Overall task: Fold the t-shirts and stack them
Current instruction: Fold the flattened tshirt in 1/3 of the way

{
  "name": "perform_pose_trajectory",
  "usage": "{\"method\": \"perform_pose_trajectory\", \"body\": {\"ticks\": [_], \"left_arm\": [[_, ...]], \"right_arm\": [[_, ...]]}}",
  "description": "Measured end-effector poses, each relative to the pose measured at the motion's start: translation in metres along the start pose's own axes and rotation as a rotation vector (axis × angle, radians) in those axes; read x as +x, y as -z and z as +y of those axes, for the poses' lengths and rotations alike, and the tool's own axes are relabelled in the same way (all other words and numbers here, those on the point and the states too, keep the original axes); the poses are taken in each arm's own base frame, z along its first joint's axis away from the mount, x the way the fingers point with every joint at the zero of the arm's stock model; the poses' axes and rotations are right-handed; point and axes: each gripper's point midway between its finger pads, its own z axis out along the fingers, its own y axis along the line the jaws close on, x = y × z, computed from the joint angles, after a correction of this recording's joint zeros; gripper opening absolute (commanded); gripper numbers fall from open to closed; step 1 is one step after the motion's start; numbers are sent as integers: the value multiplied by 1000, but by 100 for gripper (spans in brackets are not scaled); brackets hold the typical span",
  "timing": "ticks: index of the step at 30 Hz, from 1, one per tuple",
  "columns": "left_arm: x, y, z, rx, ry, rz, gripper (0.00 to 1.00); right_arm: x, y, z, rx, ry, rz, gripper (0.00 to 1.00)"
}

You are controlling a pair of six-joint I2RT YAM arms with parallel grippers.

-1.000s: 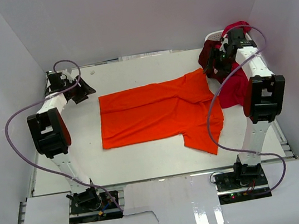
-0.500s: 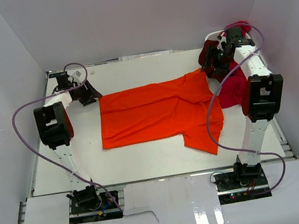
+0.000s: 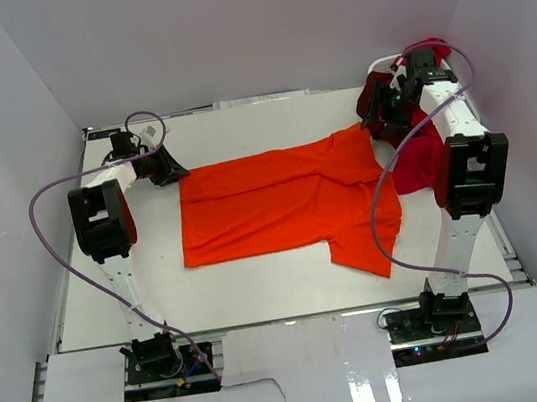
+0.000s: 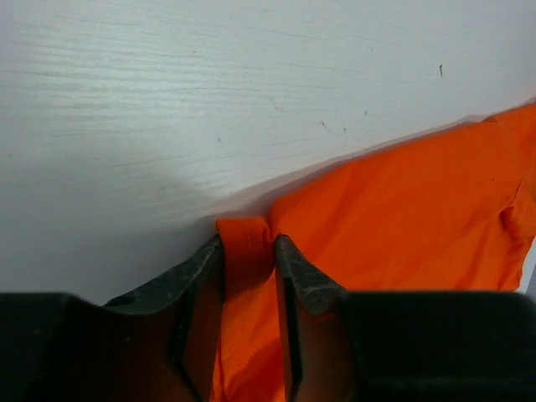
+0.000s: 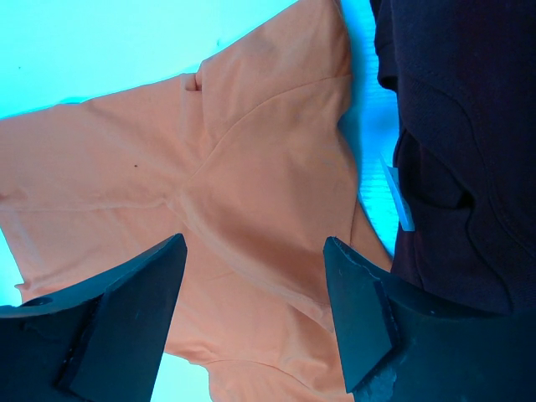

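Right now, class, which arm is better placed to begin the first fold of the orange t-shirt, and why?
Left. The left gripper has a corner of the orange t-shirt pinched between its fingers at the far left edge, while the right gripper hangs open above the cloth, gripping nothing.

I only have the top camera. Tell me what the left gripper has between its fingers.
Observer: The left gripper pinches a raised fold at the corner of the orange shirt.
Operator: Report the right gripper's jaws.
Observer: The right gripper is wide open above orange cloth and holds nothing.
Operator: Say what lies beside that cloth.
Observer: A dark shirt, with a strip of bare table between the two.
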Motion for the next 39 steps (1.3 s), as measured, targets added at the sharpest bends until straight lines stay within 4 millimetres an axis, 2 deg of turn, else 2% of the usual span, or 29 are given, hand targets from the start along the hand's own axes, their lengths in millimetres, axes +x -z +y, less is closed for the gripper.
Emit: {"method": "perform_pose_trajectory", "body": {"ticks": [1, 3, 4, 7, 12, 20, 27, 39], "left_arm": [[0, -1, 1, -1, 4, 2, 33], [-2, -3, 4, -12, 10, 2, 27], [-2, -4, 5, -17, 14, 3, 18], [-7, -5, 8, -42, 19, 0, 7], [-14, -5, 12, -95, 7, -19, 5], [-27, 6, 33, -156, 18, -56, 5], [-36, 18, 52, -200, 27, -79, 5], [-42, 28, 68, -238, 41, -95, 5]], "right_arm": [[0, 0, 0, 0, 0, 0, 73], [0, 0, 0, 0, 0, 0, 73], [0, 0, 0, 0, 1, 0, 73], [0, 0, 0, -2, 1, -1, 73], [-1, -8, 1, -25, 2, 2, 73], [3, -49, 4, -82, -3, 31, 75], [-6, -86, 20, -149, 12, 8, 75], [-29, -127, 59, -254, 74, -120, 73]]}}
